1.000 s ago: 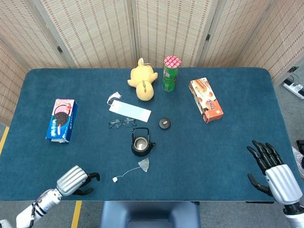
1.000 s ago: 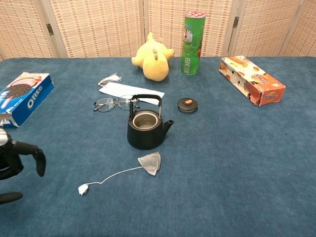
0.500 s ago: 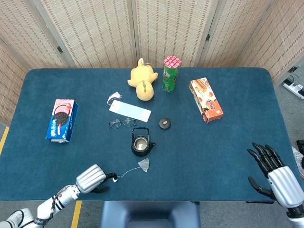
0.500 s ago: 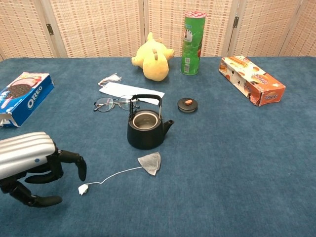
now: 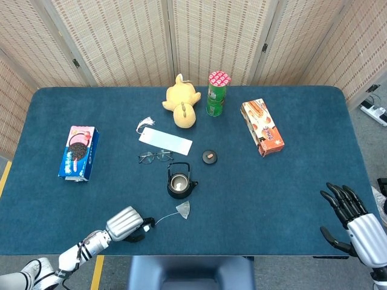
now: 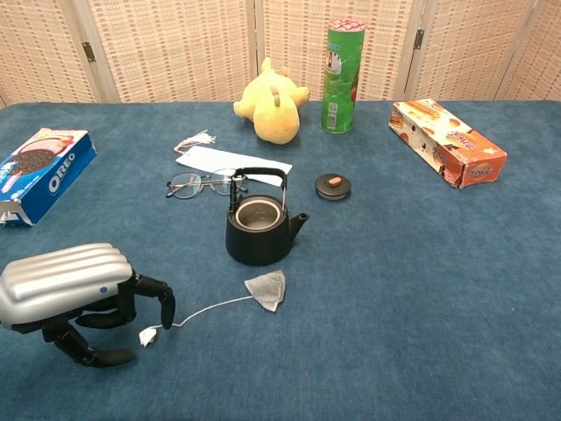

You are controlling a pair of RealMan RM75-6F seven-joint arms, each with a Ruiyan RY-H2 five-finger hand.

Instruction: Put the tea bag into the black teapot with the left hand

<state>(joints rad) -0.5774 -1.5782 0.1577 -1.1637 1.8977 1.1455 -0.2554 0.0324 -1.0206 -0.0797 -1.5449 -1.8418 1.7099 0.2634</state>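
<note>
Grey mesh tea bag (image 6: 266,289) lies right of the left robot hand (image 6: 74,298), whose curled fingers (image 6: 163,305) touch its string tag (image 6: 147,335); nothing gripped yet.

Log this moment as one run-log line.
left hand at tea bag tag, not lifted | tea bag on table | black teapot lid off | right hand idle

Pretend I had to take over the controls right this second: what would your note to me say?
Left hand: low over the table's near edge, fingers curled around the paper tag at the end of the tea bag's string; I cannot tell if it has pinched it yet.
Right hand: open, idle at the near right corner, holding nothing.
Tea bag: flat on the table just in front of the black teapot.
Teapot: upright, open; its lid lies beside it to the right.
Done: reach to the tag.
Left: grip, lift, lower the bag into the pot.
</note>
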